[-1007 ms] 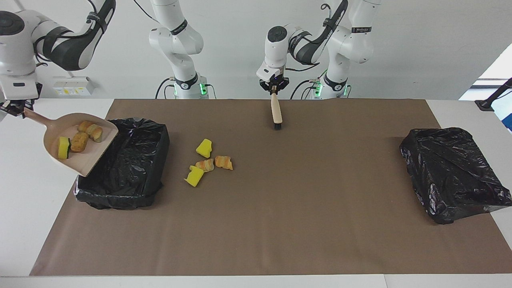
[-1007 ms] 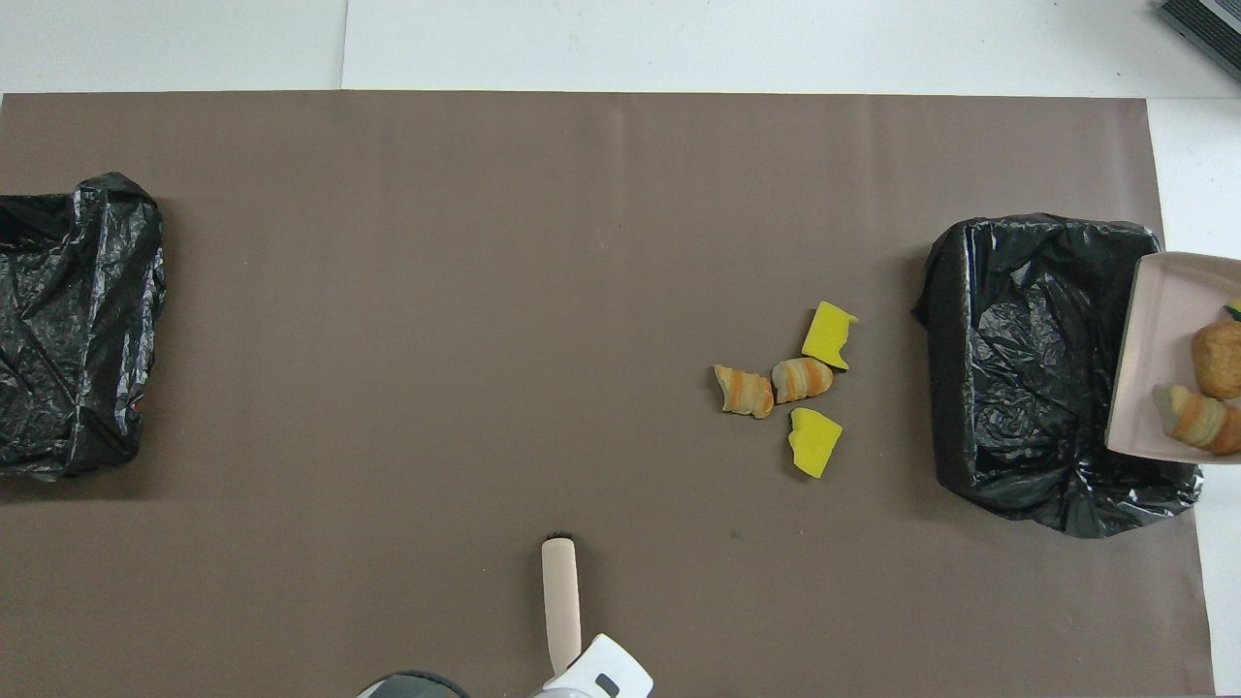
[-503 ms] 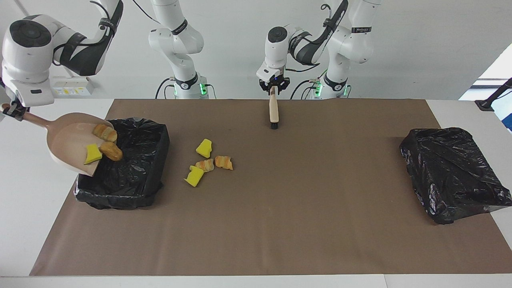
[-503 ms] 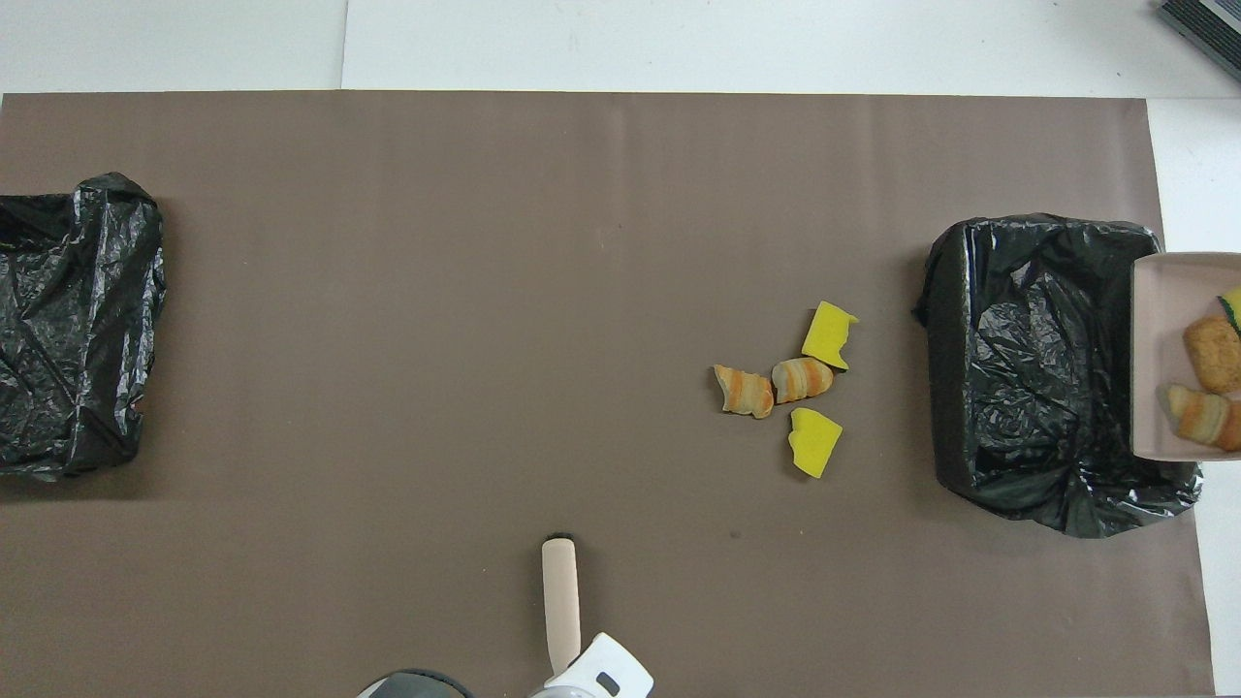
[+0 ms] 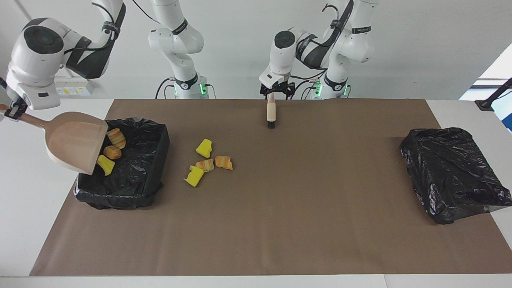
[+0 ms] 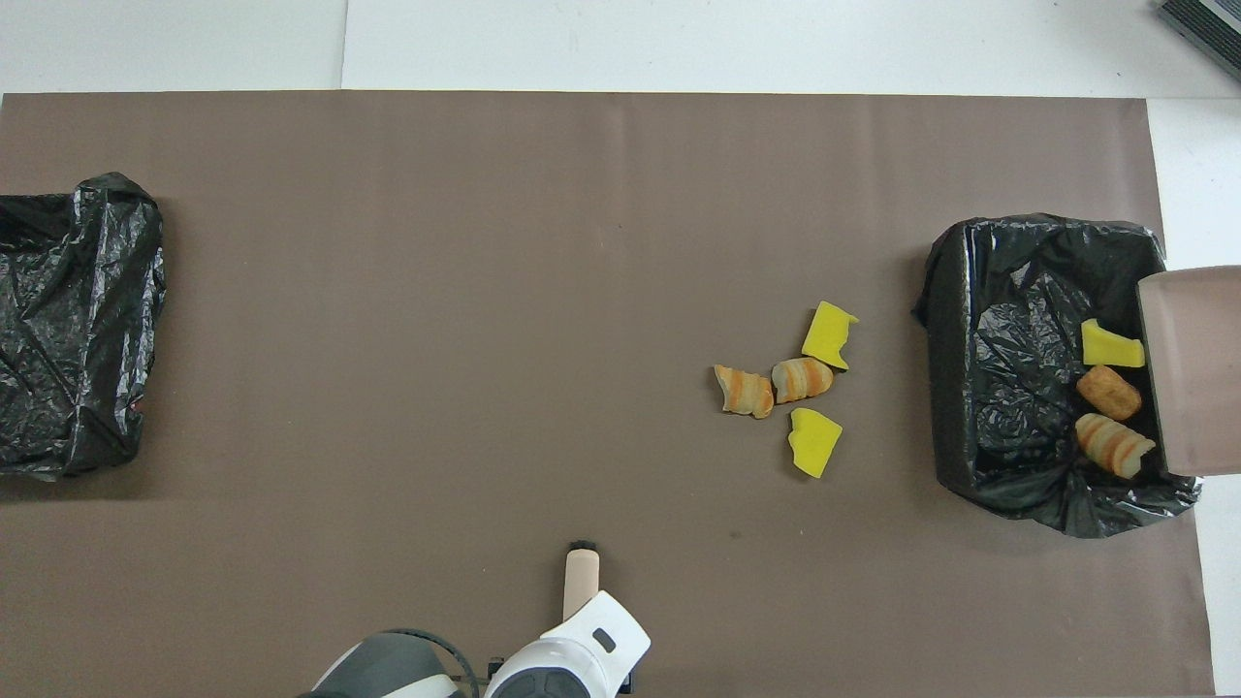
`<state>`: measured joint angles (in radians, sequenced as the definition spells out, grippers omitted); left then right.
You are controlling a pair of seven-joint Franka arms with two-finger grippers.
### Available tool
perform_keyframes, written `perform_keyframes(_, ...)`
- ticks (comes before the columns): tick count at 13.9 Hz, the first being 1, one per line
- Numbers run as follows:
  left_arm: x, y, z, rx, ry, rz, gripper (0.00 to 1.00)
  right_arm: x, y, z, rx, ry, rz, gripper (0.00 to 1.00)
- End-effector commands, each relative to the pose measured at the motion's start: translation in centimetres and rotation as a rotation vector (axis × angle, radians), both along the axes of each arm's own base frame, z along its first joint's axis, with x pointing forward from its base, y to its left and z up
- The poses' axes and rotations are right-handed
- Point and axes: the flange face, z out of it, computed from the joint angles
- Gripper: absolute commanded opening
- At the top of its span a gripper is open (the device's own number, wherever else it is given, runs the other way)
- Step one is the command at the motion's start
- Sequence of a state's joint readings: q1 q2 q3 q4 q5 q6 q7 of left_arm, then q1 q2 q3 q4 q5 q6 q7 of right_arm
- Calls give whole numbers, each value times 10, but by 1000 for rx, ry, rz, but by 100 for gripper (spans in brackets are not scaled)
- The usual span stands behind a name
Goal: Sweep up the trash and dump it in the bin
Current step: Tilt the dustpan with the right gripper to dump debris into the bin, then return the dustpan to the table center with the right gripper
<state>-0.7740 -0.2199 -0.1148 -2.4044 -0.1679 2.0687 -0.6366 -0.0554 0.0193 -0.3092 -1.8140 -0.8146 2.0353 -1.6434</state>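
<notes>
My right gripper (image 5: 12,113) is shut on the handle of the beige dustpan (image 5: 74,142), which is tipped steeply over the black-bagged bin (image 5: 120,198) at the right arm's end. Two pastries (image 5: 116,137) (image 5: 112,152) and a yellow sponge bit (image 5: 105,165) are off the pan's lip, inside the bin (image 6: 945,368). On the mat beside the bin lie two yellow sponge bits (image 5: 204,148) (image 5: 194,176) and two pastries (image 5: 205,164) (image 5: 224,162). My left gripper (image 5: 274,92) is shut on the brush (image 5: 271,114), bristles down over the mat's edge nearest the robots.
A second black-bagged bin (image 5: 452,172) sits at the left arm's end of the brown mat (image 5: 300,200). In the overhead view the dustpan (image 6: 1193,368) covers the bin's outer edge, and the brush (image 6: 580,580) pokes out from under the left arm.
The dustpan has tilted further and its three bits have slid off into the bin. The left gripper has drawn the brush slightly toward the robots.
</notes>
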Motion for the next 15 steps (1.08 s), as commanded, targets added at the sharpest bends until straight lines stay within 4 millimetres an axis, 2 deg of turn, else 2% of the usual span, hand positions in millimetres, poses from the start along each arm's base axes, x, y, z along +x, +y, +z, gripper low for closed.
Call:
perform_keyframes(1, 55, 25, 39, 3, -24, -93, 100, -21, 4, 40, -6, -12, -29, 0)
perform_keyframes(3, 93, 55, 76, -28, -44, -149, 100, -29, 18, 69, 83, -85, -153, 0)
perform_keyframes(4, 109, 66, 92, -10, -62, -188, 100, -32, 23, 71, 131, -111, -231, 0)
perform_keyframes(5, 121, 75, 105, 2, -84, -207, 100, -28, 43, 67, 171, -150, -291, 0)
perform_keyframes(7, 150, 107, 139, -18, -126, -207, 100, -22, 100, 60, 233, -274, -481, 0)
perform_keyframes(9, 166, 130, 170, -26, -141, -218, 100, -16, 161, 52, 304, -379, -665, 0)
perform_keyframes(11, 177, 156, 199, -31, -152, -219, 100, -12, 209, 39, 358, -448, -855, 0)
perform_keyframes(12, 182, 168, 215, -33, -155, -221, 100, -8, 230, 26, 405, -462, -979, 0)
perform_keyframes(13, 186, 180, 228, -33, -168, -218, 100, -1, 262, 9, 449, -462, -1093, 0)
perform_keyframes(14, 189, 194, 246, -33, -176, -207, 100, 11, 314, -19, 461, -498, -1259, 0)
perform_keyframes(15, 193, 201, 254, -33, -168, -205, 100, 19, 347, -36, 468, -538, -1331, 0)
